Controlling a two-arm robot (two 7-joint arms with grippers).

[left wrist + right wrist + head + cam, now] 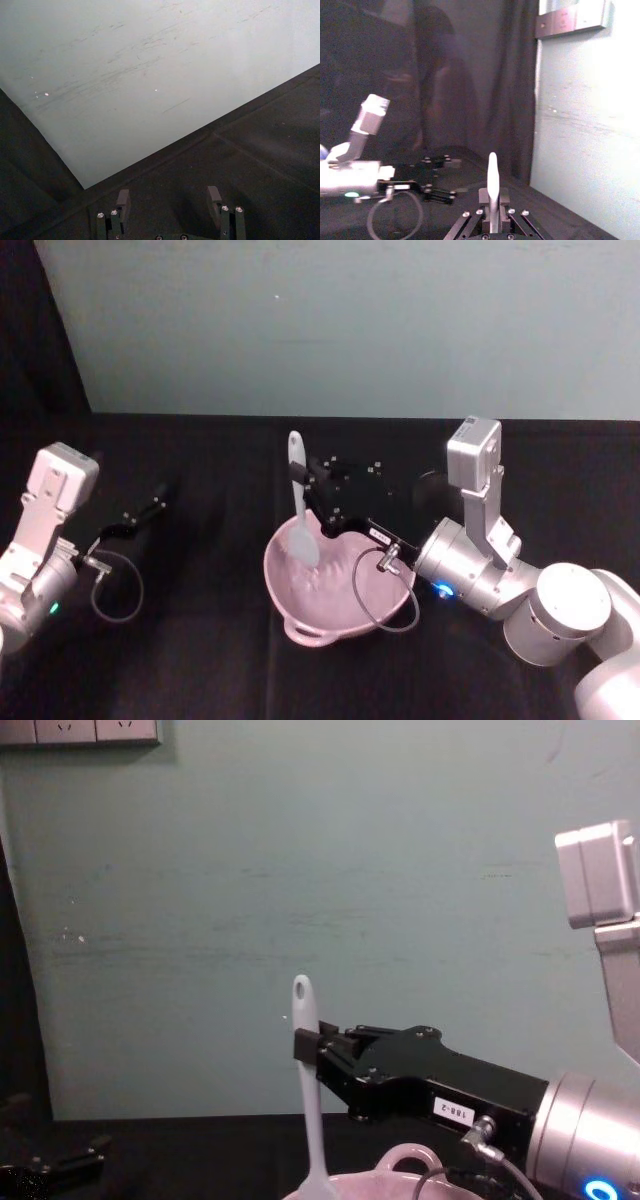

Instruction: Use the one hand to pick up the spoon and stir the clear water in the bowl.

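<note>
The pale pink bowl [330,608] sits on the black table in front of me, its loop handle facing me. The white spoon [298,502] stands almost upright, its flat head down inside the bowl near the left wall and its holed handle end up. My right gripper [318,495] reaches in from the right and is shut on the spoon's shaft on its upper part. From the chest view the spoon [311,1110] rises from the bowl's rim [345,1188] with the right gripper [308,1045] clamped on it. The right wrist view shows the spoon [492,180] between the shut fingers.
My left gripper [150,510] rests low at the left of the table, well away from the bowl, its fingers [122,199] apart over bare black cloth. A pale green wall stands behind the table. Black curtain hangs at the left.
</note>
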